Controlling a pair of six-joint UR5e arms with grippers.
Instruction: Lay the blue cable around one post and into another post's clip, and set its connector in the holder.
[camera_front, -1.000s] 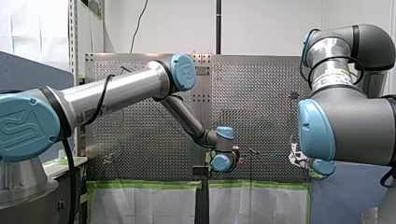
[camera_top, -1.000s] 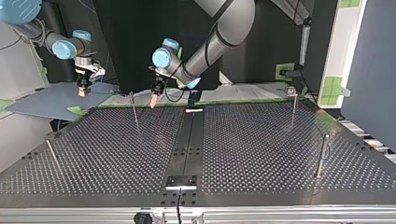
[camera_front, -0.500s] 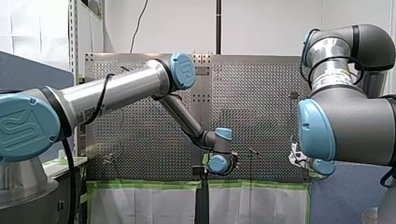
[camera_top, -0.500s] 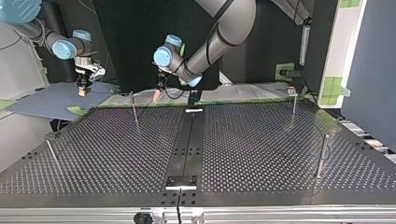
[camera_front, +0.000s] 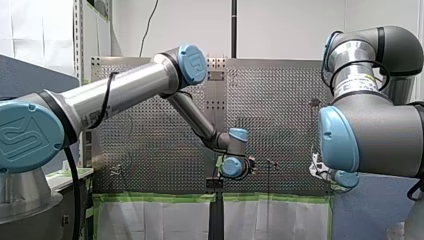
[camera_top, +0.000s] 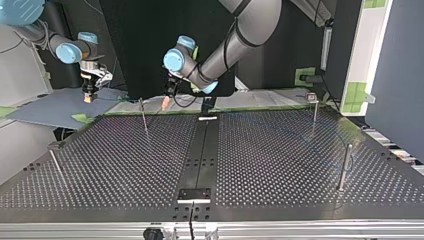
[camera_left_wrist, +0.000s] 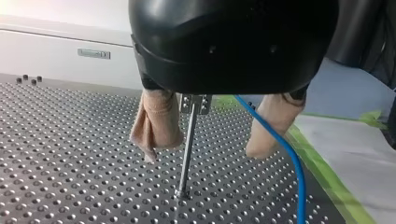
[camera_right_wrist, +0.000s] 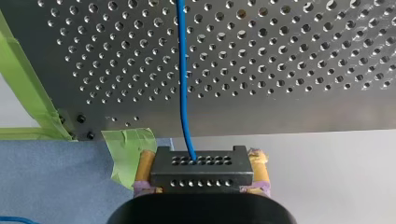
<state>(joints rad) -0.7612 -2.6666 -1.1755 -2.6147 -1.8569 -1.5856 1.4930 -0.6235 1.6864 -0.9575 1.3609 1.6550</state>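
Blue cable (camera_right_wrist: 183, 84) runs over the perforated surface (camera_right_wrist: 303, 70) to a black connector (camera_right_wrist: 203, 170) pinched in my right pincer (camera_right_wrist: 202, 163), held beyond the surface's edge; my left pincer (camera_left_wrist: 203, 153) stands spread astride a post (camera_left_wrist: 186, 154)

Green tape (camera_right_wrist: 128, 149) lines the perforated table (camera_top: 280, 150), a blue-grey sheet (camera_top: 55, 107) lying beside it

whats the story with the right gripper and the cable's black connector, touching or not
Touching. The right wrist view shows the black connector clamped between the right gripper's fingers, one against each side with no gap.
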